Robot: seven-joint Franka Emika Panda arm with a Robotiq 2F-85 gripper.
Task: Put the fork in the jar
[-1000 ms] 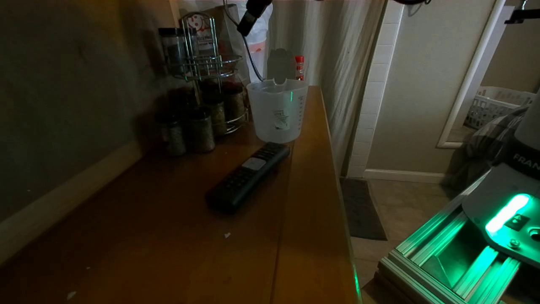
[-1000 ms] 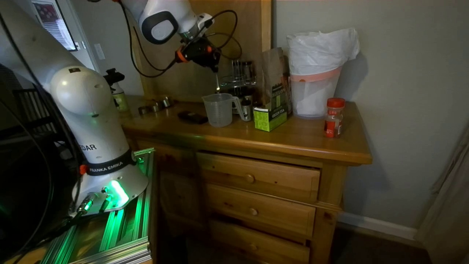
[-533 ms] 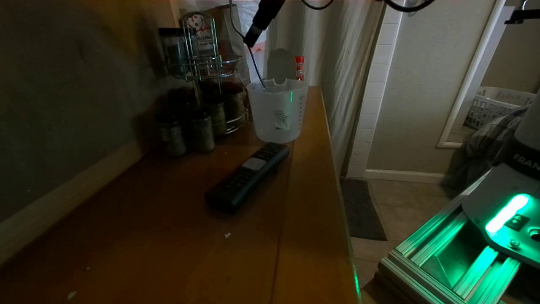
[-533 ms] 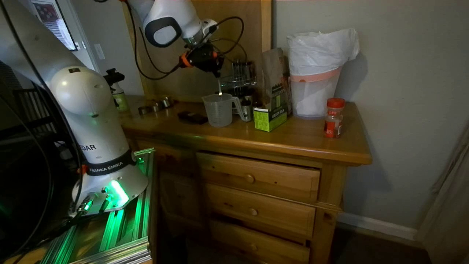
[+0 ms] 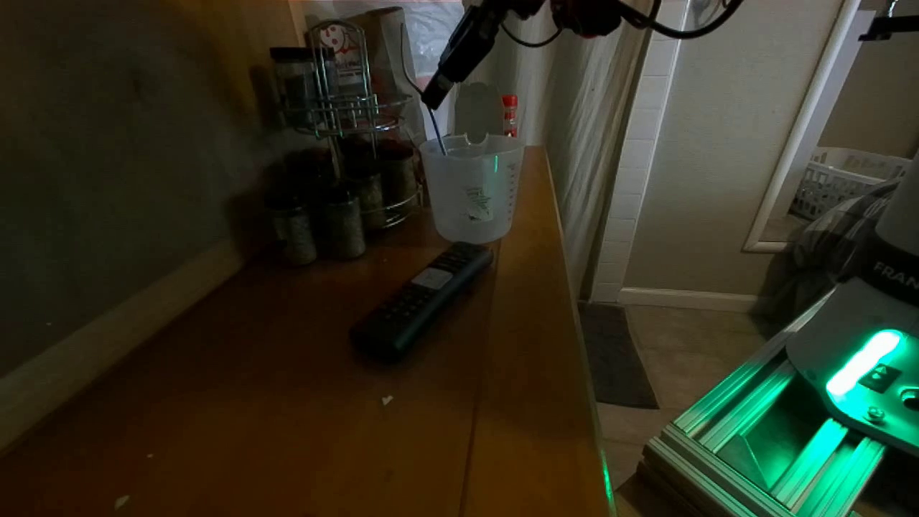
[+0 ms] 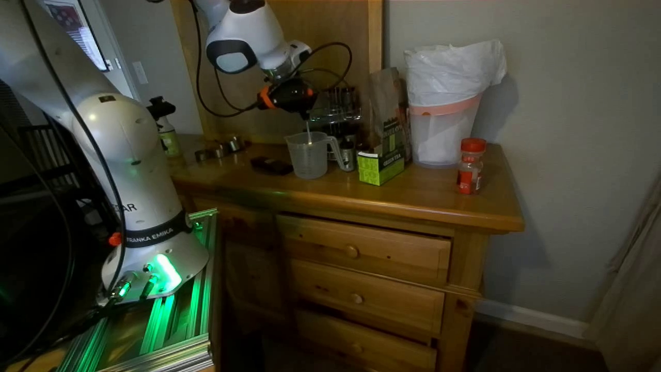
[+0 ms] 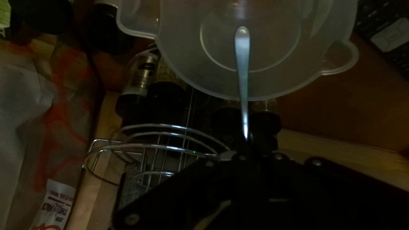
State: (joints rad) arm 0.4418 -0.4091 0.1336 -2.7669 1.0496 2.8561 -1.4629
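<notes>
The measuring jug (image 6: 308, 159) was open from above, except where the fork (image 7: 243, 70), pinched in the gripper (image 5: 434, 98), reached in. The spice rack (image 5: 352, 129), taller than the jug, barred the back; a tea box (image 6: 377, 169) and a paper bag (image 6: 384, 101) blocked the handle side. On the opposite side the remote control (image 5: 423, 301) lay low, and bare wood along the front edge of the dresser (image 5: 535, 352) left a lane to pass.

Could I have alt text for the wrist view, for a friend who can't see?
A black robot gripper holds a slim silver metal fork, its handle end pointing down into a translucent plastic jug. A shiny wire rack and dark-lidded glass jars are beside the jug; the picture is dim.
</notes>
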